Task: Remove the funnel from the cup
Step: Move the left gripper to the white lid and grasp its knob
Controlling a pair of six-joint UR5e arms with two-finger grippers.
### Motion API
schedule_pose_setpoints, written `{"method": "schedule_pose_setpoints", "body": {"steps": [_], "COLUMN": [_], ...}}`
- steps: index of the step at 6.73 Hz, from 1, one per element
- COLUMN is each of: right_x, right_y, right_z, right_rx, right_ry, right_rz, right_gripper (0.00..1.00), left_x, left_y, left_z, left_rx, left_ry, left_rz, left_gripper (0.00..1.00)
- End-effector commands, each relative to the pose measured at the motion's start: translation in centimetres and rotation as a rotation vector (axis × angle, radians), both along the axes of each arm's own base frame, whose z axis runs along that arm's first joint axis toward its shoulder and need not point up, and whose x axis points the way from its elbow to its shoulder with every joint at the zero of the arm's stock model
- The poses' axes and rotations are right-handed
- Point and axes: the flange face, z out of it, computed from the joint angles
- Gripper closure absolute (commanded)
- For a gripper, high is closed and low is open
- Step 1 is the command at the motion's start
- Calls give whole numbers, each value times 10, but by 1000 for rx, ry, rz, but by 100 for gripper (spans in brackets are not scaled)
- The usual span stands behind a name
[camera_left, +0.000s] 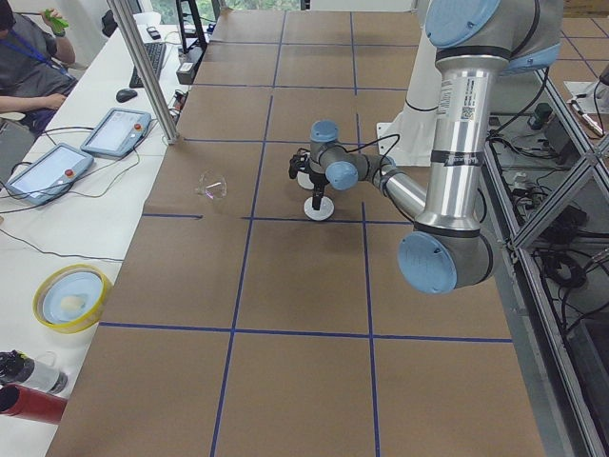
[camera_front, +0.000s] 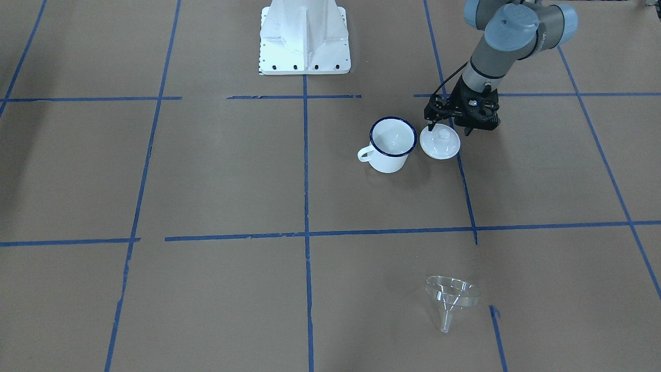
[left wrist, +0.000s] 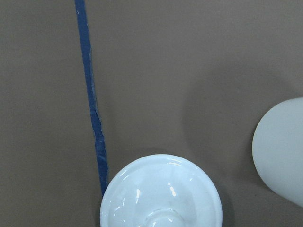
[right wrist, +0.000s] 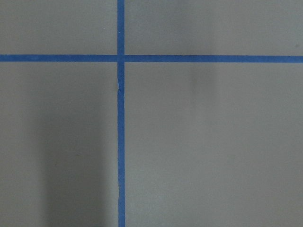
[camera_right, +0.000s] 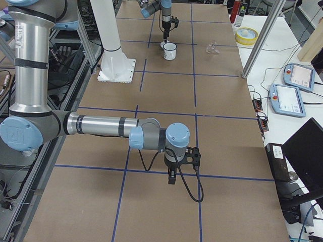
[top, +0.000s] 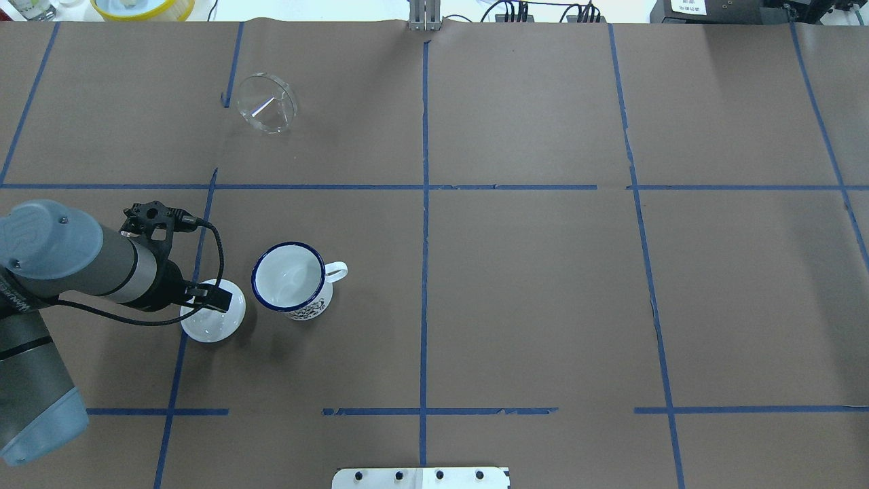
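The clear funnel [camera_front: 451, 297] lies on its side on the brown table, far from the cup; it also shows in the overhead view [top: 267, 103]. The cup [camera_front: 392, 144], a white mug with a dark blue rim [top: 292, 282], stands upright and empty. A white domed lid [camera_front: 439, 147] lies right beside it. My left gripper [camera_front: 449, 131] hovers just above the lid [top: 207, 324], its fingers apart and holding nothing. The left wrist view shows the lid [left wrist: 161, 194] and the mug's side [left wrist: 284, 151]. My right gripper [camera_right: 172, 177] hangs above bare table far from these; it is open and holds nothing.
The white robot base [camera_front: 304, 39] stands at the table's robot-side edge. A yellow bowl [camera_left: 71, 295], two tablets [camera_left: 52, 171] and a metal post [camera_left: 147, 71] are on the side bench beyond the funnel. A seated person [camera_left: 29, 57] is at that bench.
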Motion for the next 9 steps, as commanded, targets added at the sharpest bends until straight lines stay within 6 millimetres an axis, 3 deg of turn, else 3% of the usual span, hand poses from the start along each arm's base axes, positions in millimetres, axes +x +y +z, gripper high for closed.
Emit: {"method": "schedule_pose_setpoints", "body": {"steps": [1,7,9], "right_x": [0,0,0], "right_y": [0,0,0], "right_z": [0,0,-1], "right_rx": [0,0,1], "right_ry": [0,0,0], "right_rz": [0,0,0], "right_gripper": [0,0,0], "left_x": [3,12,12], "left_y": [-1,-1,-1], "left_z": [4,0,-4], "left_rx": [-7,-22,-20], "left_ry": [-7,0,7], "left_rz": [-1,-10,-10], "left_gripper": [0,3,42]}}
